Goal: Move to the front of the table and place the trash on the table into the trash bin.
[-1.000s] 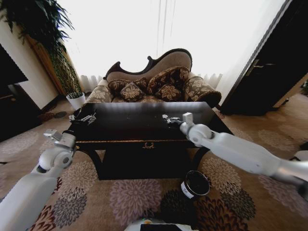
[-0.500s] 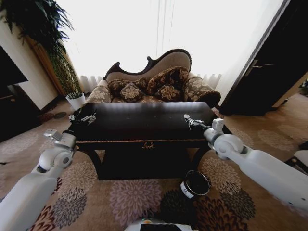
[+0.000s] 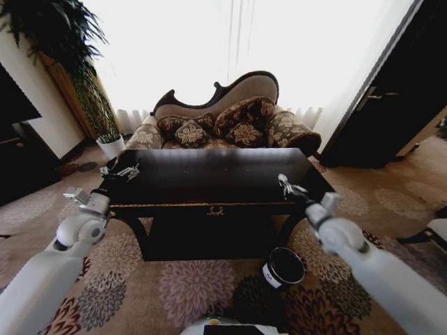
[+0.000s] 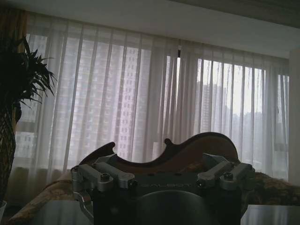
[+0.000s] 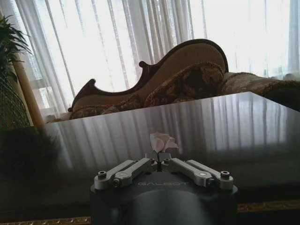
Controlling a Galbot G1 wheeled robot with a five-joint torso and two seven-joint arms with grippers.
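- Paper scrap (image 5: 162, 140), white and crumpled, sits pinched between my right gripper (image 5: 161, 157) fingers, which are clenched on it just above the table's front edge.
- Over the last second I've swung that arm from about the table's centre out to its front right corner, roughly 2 o'clock from me in the head view; the right gripper (image 3: 288, 187) now hangs at the edge of the table (image 3: 209, 178).
- I read that as the carry under way: the scrap is off the tabletop and heading for the trash bin (image 3: 283, 266), which stands on the carpet below, at about 1 to 2 o'clock, well under the gripper and not yet beneath it.
- Left gripper (image 3: 126, 171) has stayed put at the far left corner, around 10 o'clock; its fingers are apart.
- The tabletop is dark, glossy wood, mirroring the curtains; its front rail carries a small gold ornament (image 3: 216, 210).
- The bin is a small round black bucket with a white label, open mouth up.
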